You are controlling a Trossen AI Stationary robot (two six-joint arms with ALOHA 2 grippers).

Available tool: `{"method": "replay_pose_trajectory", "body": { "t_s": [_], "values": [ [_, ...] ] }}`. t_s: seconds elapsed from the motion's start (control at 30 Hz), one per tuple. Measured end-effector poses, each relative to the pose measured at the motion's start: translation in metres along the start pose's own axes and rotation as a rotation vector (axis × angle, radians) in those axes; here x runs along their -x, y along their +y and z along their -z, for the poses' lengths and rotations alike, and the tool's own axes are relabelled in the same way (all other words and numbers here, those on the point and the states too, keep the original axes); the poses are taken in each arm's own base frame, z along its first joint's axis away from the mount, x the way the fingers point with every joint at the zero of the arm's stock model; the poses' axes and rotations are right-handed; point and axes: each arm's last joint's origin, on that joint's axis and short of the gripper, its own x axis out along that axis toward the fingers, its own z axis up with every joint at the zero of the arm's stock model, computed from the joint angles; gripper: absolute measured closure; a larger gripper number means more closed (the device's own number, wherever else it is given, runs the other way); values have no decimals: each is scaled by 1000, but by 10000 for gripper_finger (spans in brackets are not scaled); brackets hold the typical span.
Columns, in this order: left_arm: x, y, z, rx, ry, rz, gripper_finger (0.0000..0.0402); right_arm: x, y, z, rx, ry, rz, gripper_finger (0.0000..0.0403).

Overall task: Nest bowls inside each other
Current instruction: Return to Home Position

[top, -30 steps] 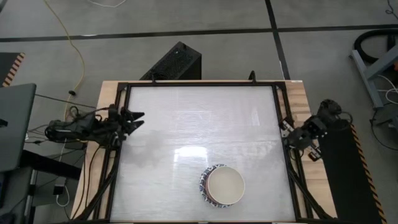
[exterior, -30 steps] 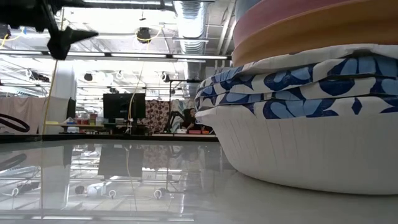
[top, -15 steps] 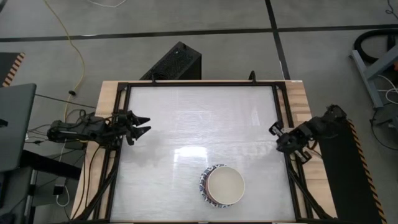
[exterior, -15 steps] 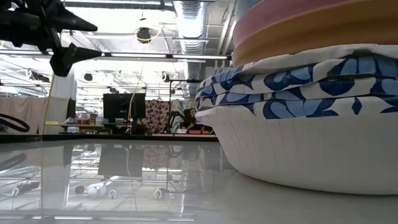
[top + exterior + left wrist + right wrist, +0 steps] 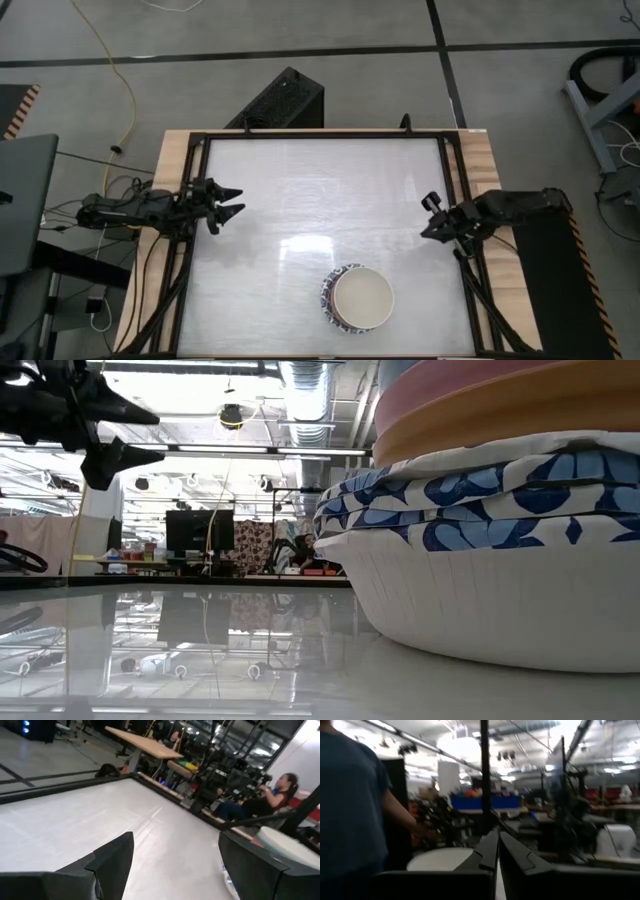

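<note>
A single stack of bowls (image 5: 357, 298) stands close to the near edge of the white tabletop (image 5: 320, 180), a little toward the right arm's side, with a cream-white bowl (image 5: 362, 298) uppermost and a blue-and-white rim showing beneath it. From the table-height camera the stack fills the right of the picture: a ribbed white bowl (image 5: 480, 600) sits on the surface, blue-and-white patterned bowls (image 5: 480, 490) are nested in it, and above them come an orange bowl (image 5: 500, 420) and a pink bowl (image 5: 470, 385); the layers higher up are out of the picture. Both arms hang clear of the stack, well apart from it. The left pincer (image 5: 232, 200) hovers above the tabletop's left edge, its two dark fingers (image 5: 112, 860) spread apart and holding nothing, pointing across the bare surface with the stack off to one side. The right pincer (image 5: 428, 222) reaches in over the right edge, level with the left one; its fingers (image 5: 490, 845) lie together with only a thin line between them, empty. Beyond the far edge of the tabletop a black box (image 5: 285, 100) sits on the grey floor beside a yellow cable (image 5: 120, 80). In the workshop behind, a person in a dark blue sleeve (image 5: 350, 805) stands close to the right wrist camera, and a seated person (image 5: 280, 790) shows past the left one.
</note>
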Motion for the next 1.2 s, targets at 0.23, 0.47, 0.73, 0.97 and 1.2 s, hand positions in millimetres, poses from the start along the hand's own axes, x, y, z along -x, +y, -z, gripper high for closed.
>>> {"method": "replay_pose_trajectory", "body": {
  "t_s": [0.23,0.47,0.73,0.97,1.2],
  "values": [
    [0,4,7,-31,56,-62,120,3,-11,4,20,60,11,364],
    [1,9,11,-48,72,-160,120,8,-21,4,11,95,14,364],
    [0,10,14,-37,62,-160,120,14,-30,3,17,125,3,364],
    [-9,8,30,-30,-20,78,120,16,-34,3,18,135,53,364],
    [-10,9,32,8,0,63,120,19,-37,17,-80,251,125,364]
  ]
}}
